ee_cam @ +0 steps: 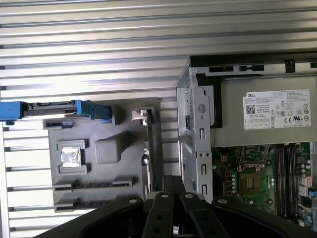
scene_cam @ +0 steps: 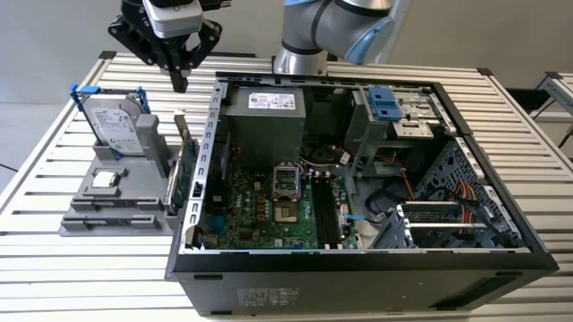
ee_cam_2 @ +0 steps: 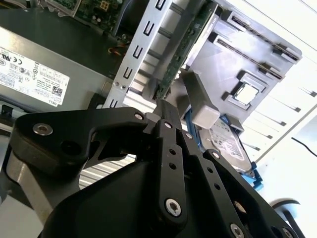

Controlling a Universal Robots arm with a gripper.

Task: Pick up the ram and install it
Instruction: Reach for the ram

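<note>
- The gripper (scene_cam: 182, 84) hangs over the slatted metal table (scene_cam: 80, 268), above the gap between the gray parts holder (scene_cam: 80, 225) and the open computer case (scene_cam: 358, 260).
- In both wrist views its two black fingers (ee_cam_2: 171, 148) lie pressed together to the tip, with nothing visible between them.
- The ram (ee_cam: 96, 184) appears as a slim dark strip standing on edge in a long slot of the holder, at the end away from the hard drive (scene_cam: 117, 127). A second slot just beside it shows a similar dark strip.
- The ram lies well apart from the gripper, untouched.
- The hard drive stands upright in its blue-tabbed frame at the holder's other end.
- A processor chip (scene_cam: 106, 179) lies flat in a square pocket between the hard drive and the two slots.
- A green expansion card (scene_cam: 185, 176) with a metal bracket stands on edge along the holder's side nearest the case. The gripper's tip is above its bracket end.
- Inside the case, the green motherboard (scene_cam: 264, 211) lies exposed beside the gray power supply (scene_cam: 264, 121).
- Long dark memory slots (scene_cam: 327, 211) run along the motherboard, toward the exterior view's lower edge.
</note>
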